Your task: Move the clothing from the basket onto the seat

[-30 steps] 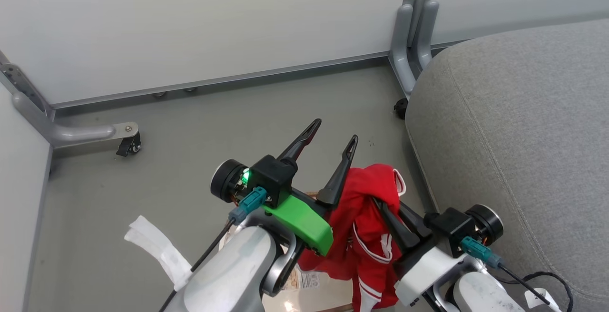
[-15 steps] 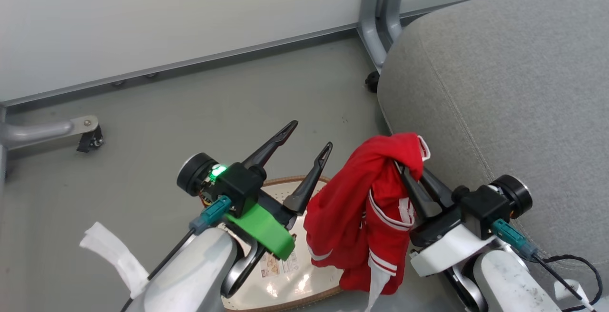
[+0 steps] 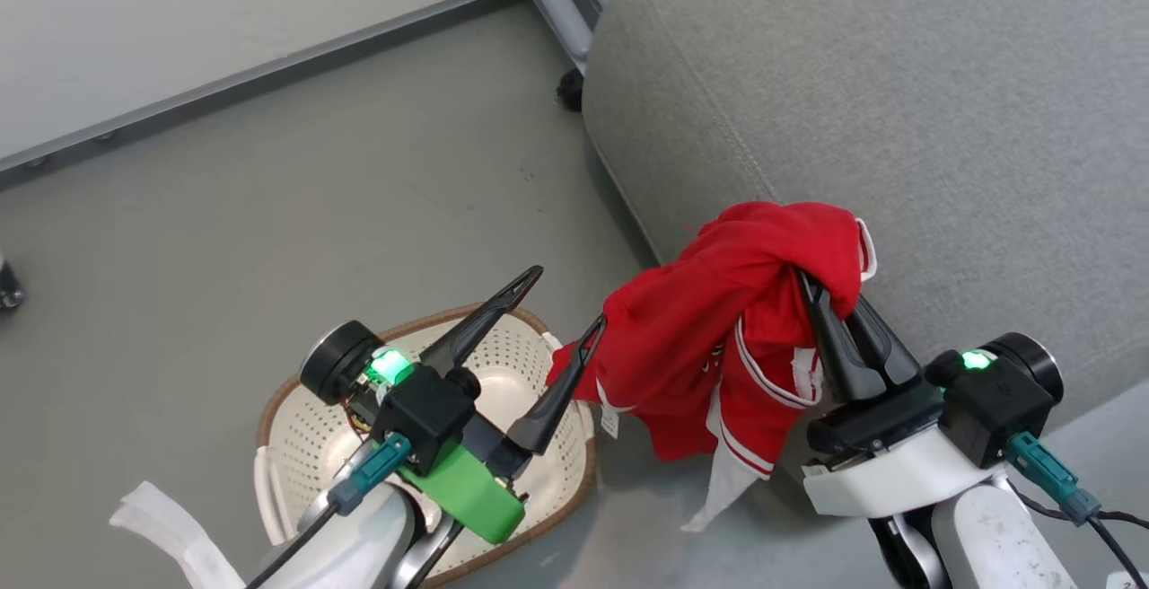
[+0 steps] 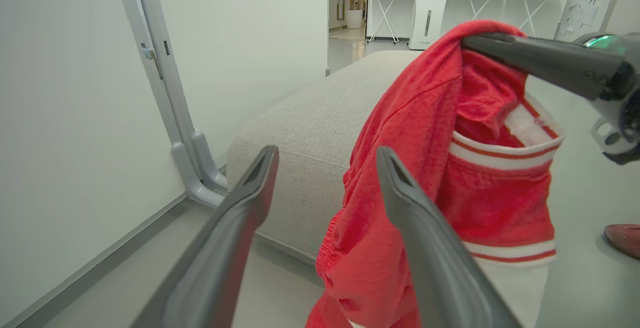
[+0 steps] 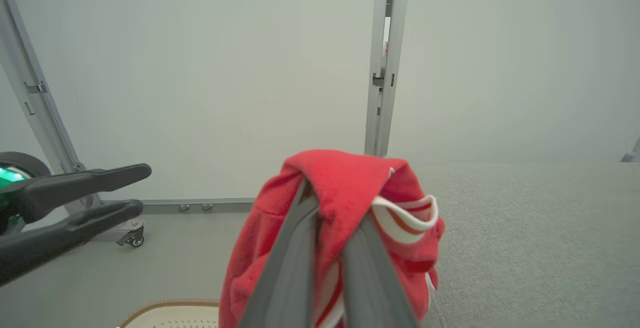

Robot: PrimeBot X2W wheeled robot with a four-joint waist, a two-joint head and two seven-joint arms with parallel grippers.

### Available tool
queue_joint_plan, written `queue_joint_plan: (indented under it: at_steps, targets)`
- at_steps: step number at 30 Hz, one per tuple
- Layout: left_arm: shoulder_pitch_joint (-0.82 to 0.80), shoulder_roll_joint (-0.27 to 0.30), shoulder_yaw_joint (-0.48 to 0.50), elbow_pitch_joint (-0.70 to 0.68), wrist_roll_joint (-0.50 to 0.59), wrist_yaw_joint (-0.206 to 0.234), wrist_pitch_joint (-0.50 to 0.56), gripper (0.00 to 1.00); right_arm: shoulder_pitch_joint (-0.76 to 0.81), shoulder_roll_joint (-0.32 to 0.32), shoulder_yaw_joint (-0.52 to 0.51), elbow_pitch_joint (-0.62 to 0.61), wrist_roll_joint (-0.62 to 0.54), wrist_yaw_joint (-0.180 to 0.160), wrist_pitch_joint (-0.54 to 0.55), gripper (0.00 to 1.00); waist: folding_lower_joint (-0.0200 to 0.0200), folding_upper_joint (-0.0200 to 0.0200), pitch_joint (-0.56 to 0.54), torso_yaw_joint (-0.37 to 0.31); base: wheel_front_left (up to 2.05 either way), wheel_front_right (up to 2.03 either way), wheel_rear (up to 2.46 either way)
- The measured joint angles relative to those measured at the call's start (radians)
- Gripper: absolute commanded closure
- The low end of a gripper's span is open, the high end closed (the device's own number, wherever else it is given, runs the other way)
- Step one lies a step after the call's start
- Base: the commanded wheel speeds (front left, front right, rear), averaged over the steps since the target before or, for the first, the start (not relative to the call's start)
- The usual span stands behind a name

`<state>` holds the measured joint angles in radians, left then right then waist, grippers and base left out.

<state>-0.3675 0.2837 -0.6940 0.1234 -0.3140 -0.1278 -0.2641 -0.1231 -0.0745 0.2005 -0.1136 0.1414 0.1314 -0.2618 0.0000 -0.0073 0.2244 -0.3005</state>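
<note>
The red clothing (image 3: 718, 329) with white striped trim hangs in the air, bunched over my right gripper (image 3: 826, 293), which is shut on it beside the grey seat (image 3: 898, 104)'s near edge. Its lower folds dangle between seat and basket. The right wrist view shows the fingers (image 5: 295, 248) pinching the clothing (image 5: 345, 178). My left gripper (image 3: 567, 299) stands open and holds nothing above the cream basket (image 3: 305, 445), just left of the clothing. In the left wrist view the clothing (image 4: 425, 118) brushes that gripper's (image 4: 327, 153) right finger.
White partition walls with grey metal posts (image 4: 165, 93) and a caster foot (image 3: 569, 91) stand behind the seat. A white strip (image 3: 171, 526) hangs off my left arm. A person's shoe (image 4: 622, 238) rests on the floor at the far right of the left wrist view.
The head camera has swung right. My right gripper has carried the clothing up and off the basket toward the seat's edge; the basket's inside is uncovered. The left gripper stays open.
</note>
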Motion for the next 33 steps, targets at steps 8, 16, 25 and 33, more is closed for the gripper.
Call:
queue_joint_plan:
  at_steps: [8,16,25,33]
  targets:
    - [0.003,0.046,-0.020,-0.029,0.007,-0.001,0.000,0.00,0.026,0.017,-0.017,-0.063,-0.005,0.000,0.000,1.00,0.0000,0.0000,0.067,-0.110,0.00,0.00,0.00]
    - [-0.034,0.088,-0.058,-0.063,0.009,-0.001,0.000,0.00,-0.055,0.022,-0.041,-0.110,0.043,0.000,0.000,1.00,0.0000,0.0000,0.151,-0.180,0.00,0.00,0.00]
    - [-0.110,0.158,-0.104,-0.163,0.017,-0.001,0.048,0.00,-0.441,-0.154,-0.228,-0.106,0.127,0.000,0.000,1.00,0.0001,0.0000,0.281,-0.205,0.00,0.00,0.00]
    - [-0.168,0.193,-0.096,-0.248,0.025,-0.001,0.114,0.00,-0.764,-0.392,-0.389,0.045,0.188,0.000,0.000,1.00,0.0001,0.0000,0.404,-0.183,0.00,0.00,0.00]
